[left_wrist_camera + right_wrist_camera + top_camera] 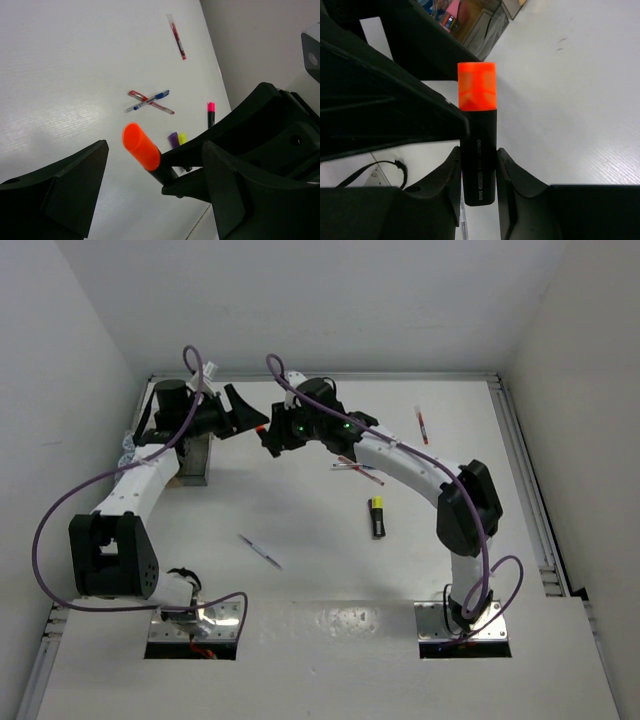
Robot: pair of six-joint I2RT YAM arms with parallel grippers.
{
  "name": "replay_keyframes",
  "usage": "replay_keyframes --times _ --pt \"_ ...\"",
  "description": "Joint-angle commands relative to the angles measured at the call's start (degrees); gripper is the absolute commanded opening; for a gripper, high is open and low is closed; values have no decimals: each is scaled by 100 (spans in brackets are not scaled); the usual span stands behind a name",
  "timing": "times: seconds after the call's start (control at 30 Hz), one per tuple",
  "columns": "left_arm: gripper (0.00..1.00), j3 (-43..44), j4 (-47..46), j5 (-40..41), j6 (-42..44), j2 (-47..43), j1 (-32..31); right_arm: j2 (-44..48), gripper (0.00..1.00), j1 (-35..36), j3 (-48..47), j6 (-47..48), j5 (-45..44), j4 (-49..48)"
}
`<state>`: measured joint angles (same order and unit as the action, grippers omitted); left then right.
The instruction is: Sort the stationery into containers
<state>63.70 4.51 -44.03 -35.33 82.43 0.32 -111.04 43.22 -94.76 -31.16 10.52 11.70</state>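
My right gripper (pixel 478 155) is shut on a black highlighter with an orange cap (pixel 477 125) and holds it above the table, cap pointing at the left arm. In the top view the right gripper (pixel 270 438) is just in front of my left gripper (pixel 248 408). My left gripper (pixel 155 165) is open, and the orange cap (pixel 141 146) sits between its fingers (pixel 75 190) without touching them. The tan and dark organiser box (pixel 193 460) stands beneath the left arm and also shows in the right wrist view (pixel 485 30).
On the table lie a red pen (pixel 421 425), crossed red and blue pens (pixel 357 468), a yellow-capped highlighter (pixel 378 517) and a thin silver pen (pixel 260 551). The left wrist view also shows a pink-capped highlighter (pixel 211 112). Walls enclose the table.
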Motion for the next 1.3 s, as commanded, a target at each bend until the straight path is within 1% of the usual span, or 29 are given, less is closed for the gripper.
replay_keyframes --times 0.0,0.03,0.07,0.1,0.13,0.3,0.4,0.43,0.5,0.53,0.57,0.6,0.63,0.7,0.73,0.77,0.8,0.83,0.87,0.9,0.93,0.97,1.0,1.07,1.2,1.27 --pt "80 37 -284 -35 -158 -43 -190 285 0 125 -324 92 -129 -212" --pt "78 -67 -319 -35 -280 -34 -190 285 0 142 -376 171 -156 -212" --pt "72 -121 -346 -70 -351 -34 -181 268 0 177 -385 206 -252 -230" --pt "70 -208 -346 -114 -439 -17 -172 250 0 213 -403 320 -331 -230" --pt "69 -348 -624 -158 -587 -17 -155 250 0 239 -438 382 -401 -239" --pt "60 -569 -741 -264 -747 -43 -137 215 0 336 -500 505 -788 -239" --pt "49 -578 -750 -264 -738 -61 -120 215 0 345 -491 453 -841 -204" --pt "42 -578 -750 -264 -721 -61 -120 215 0 353 -482 444 -841 -195" --pt "33 -570 -724 -264 -694 -61 -67 224 0 345 -482 426 -789 -143" --pt "25 -569 -733 -273 -703 -52 -32 232 19 345 -465 426 -771 -142" --pt "18 -561 -715 -290 -712 -43 125 285 43 345 -430 461 -728 -99" --pt "15 -517 -663 -299 -686 -26 196 320 43 345 -386 470 -727 -63" --pt "13 -447 -575 -299 -625 -8 266 355 60 301 -359 453 -745 -2" --pt "10 9 74 -247 -117 149 582 513 69 213 -184 356 -508 139" --pt "10 533 755 -168 599 298 784 592 72 100 52 356 -455 174" --pt "10 886 1275 -11 1120 395 855 671 72 20 185 382 -403 226" --pt "10 1290 1767 504 1638 536 926 846 73 -146 351 417 -289 262" --pt "9 1677 2764 831 2627 824 952 935 73 -234 658 487 -227 288" --pt "9 2333 3157 1470 3046 957 953 1101 73 -462 661 531 -122 376" --pt "10 2609 3753 1842 3694 1263 927 1198 74 -551 1139 662 -103 420" --pt "11 2830 3950 2220 3865 1414 918 1286 74 -647 1309 733 -94 464" --pt "12 3136 4152 2789 4006 1555 926 1391 74 -805 1485 830 -173 482" --pt "13 3244 4302 3003 4121 1861 979 1558 74 -876 1635 1005 -191 499" --pt "15 3455 4628 3285 4315 2144 1023 1691 75 -1087 2013 1120 -226 640" --pt "16 3526 4682 3533 4368 2627 1023 2155 75 -1456 2811 1278 -358 754" --pt "16 3587 4725 3778 4377 2769 953 2332 75 -1666 3068 1296 -411 772"
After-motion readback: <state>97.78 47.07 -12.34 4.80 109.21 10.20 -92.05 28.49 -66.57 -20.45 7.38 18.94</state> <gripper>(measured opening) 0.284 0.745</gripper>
